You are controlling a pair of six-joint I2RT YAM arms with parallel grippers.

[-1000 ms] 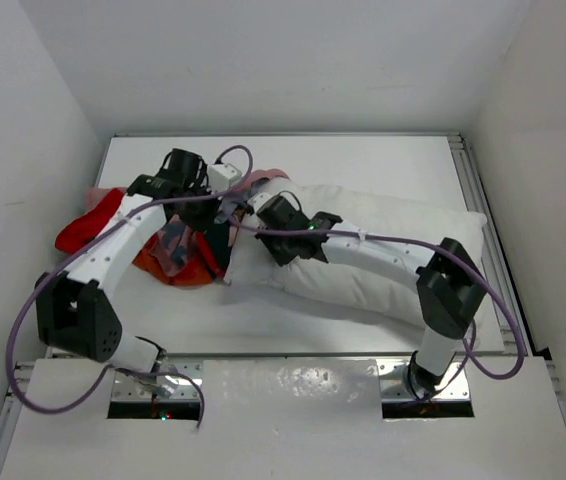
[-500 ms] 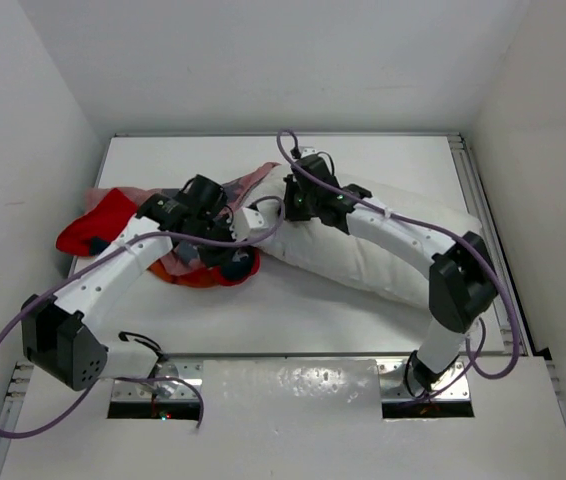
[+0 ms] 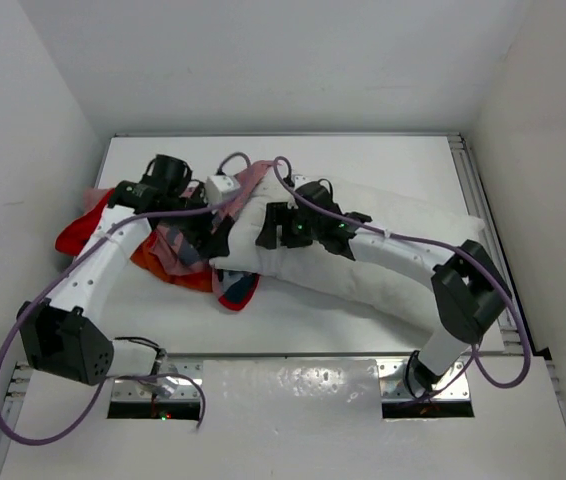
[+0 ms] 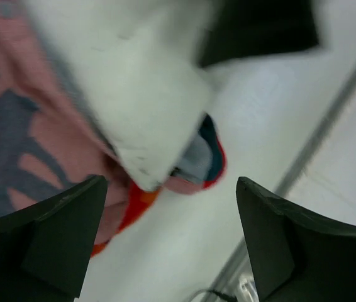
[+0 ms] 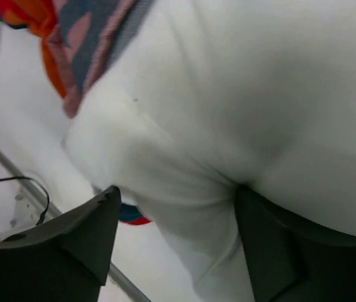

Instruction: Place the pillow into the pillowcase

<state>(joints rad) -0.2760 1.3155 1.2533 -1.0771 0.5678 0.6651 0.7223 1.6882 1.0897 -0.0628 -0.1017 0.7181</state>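
The white pillow [image 3: 383, 250] lies slantwise across the table, its left end resting on the red-orange pillowcase [image 3: 168, 262], which is bunched at the left. My left gripper [image 3: 211, 228] hovers over that overlap, open. In the left wrist view its gripper [image 4: 170, 189] has nothing between the fingers [image 4: 46, 239]; a pillow [image 4: 146, 113] corner and the pink reverse of the pillowcase [image 4: 21, 138] lie beyond. My right gripper [image 3: 271, 225] sits at the pillow's left end. In the right wrist view its gripper [image 5: 177, 192] is open, straddling a bulge of pillow [image 5: 241, 94], with pillowcase [image 5: 83, 38] at upper left.
White walls enclose the table [image 3: 363, 160] on three sides. A metal rail [image 3: 468, 190] runs along the right edge. Purple cables [image 3: 253, 165] loop over both arms. A part of the pillowcase [image 3: 88, 225] hangs toward the left wall.
Both grippers went from shut to open. The left gripper turned a little. The right gripper turned at the pillow's left end, which now overlaps the pillowcase.
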